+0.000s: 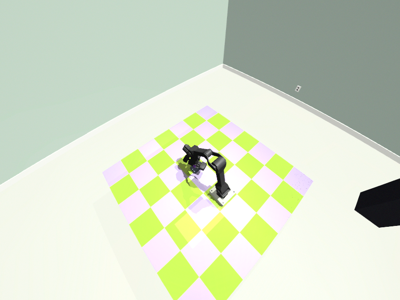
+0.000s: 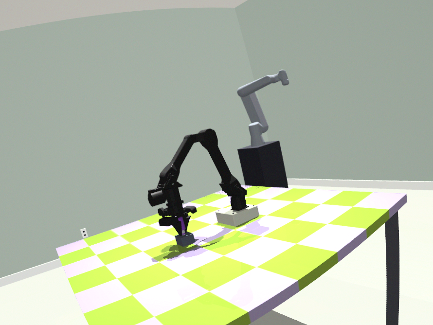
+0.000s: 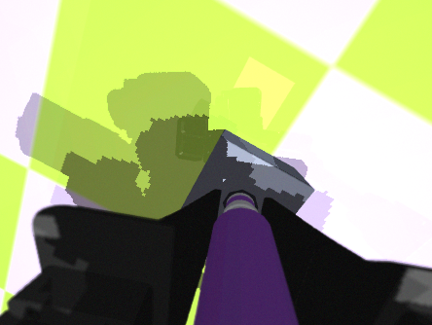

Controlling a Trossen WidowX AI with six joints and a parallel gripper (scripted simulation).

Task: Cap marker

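Observation:
My gripper (image 2: 182, 228) (image 3: 241, 203) (image 1: 194, 168) is shut on the purple cap (image 3: 245, 263) (image 2: 180, 222). The cap stands upright over the marker, low down on it. Only a short grey band of the marker (image 3: 239, 199) shows below the cap's rim, just above the grey holder block (image 3: 265, 175) (image 2: 185, 239). The fingertips sit close above the block's top. The block stands on the checkered table (image 2: 279, 251) (image 1: 226, 277), to the left of my arm's base (image 2: 237, 215) (image 1: 221, 195). In the top view the cap and block are too small to make out.
A second grey arm (image 2: 257, 104) stands on a black pedestal (image 2: 262, 164) (image 1: 381, 203) beyond the table's far side. The table's right edge and a dark leg (image 2: 391, 265) show in the exterior view.

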